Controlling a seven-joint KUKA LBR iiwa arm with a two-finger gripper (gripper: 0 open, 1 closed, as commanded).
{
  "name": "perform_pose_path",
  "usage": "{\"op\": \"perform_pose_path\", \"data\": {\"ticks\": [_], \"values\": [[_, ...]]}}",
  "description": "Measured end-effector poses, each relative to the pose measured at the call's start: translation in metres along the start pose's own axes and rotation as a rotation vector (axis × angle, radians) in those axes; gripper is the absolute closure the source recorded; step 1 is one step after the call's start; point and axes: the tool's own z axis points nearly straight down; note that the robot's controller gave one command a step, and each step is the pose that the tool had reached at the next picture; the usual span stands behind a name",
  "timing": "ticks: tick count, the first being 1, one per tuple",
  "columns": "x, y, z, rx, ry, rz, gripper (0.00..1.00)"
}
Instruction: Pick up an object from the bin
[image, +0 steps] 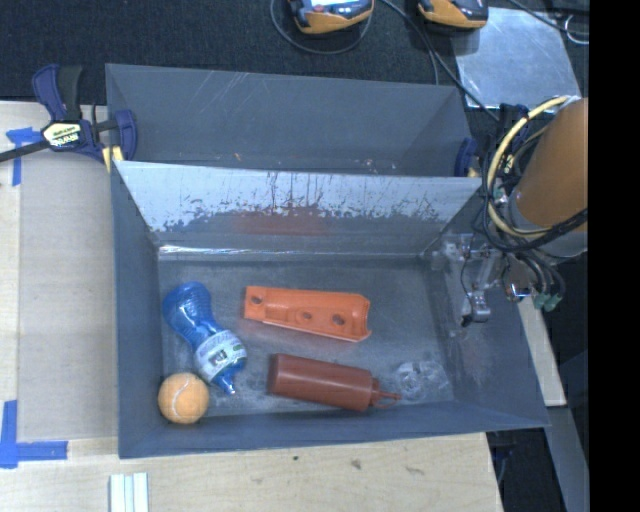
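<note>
Trouble is waiting on the right side of the bin (300, 215), where the gripper (477, 305) is hanging close by the slanted right wall (490, 375). I am seeing nothing in the gripper, and I cannot tell if it is spread or pressed together. If it is going straight down from there, it is likely bumping the wall and sliding off, not landing on a toy. A small clear thing (420, 378) is lying nearest, just below the gripper on the floor, but it is too hard to make out, so the gripper may be closing on air. A brown-red bottle (320, 382) is lying on its side next to it, its pointy cap facing the clear thing. It is round, so it may be rolling away when pushed. An orange block (305, 312) is lying flat just behind the bottle, in the middle. A blue bottle (203, 335) and an orange ball (184, 397) are sitting together on the far left, well apart from the gripper. Nothing is lying on top of anything, so only the wall is getting in the way.
</note>
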Motion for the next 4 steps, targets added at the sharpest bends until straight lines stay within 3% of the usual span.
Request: {"op": "perform_pose_path", "data": {"ticks": [1, 2, 3, 4], "values": [[-0.001, 0.001, -0.005, 0.001, -0.009, -0.003, 0.0], [-0.059, 0.054, 0.093, -0.002, -0.001, 0.037, 0.0], [-0.039, 0.061, 0.079, 0.001, -0.011, 0.063, 0.0], [-0.032, 0.112, 0.149, -0.003, 0.0, 0.053, 0.0]]}}
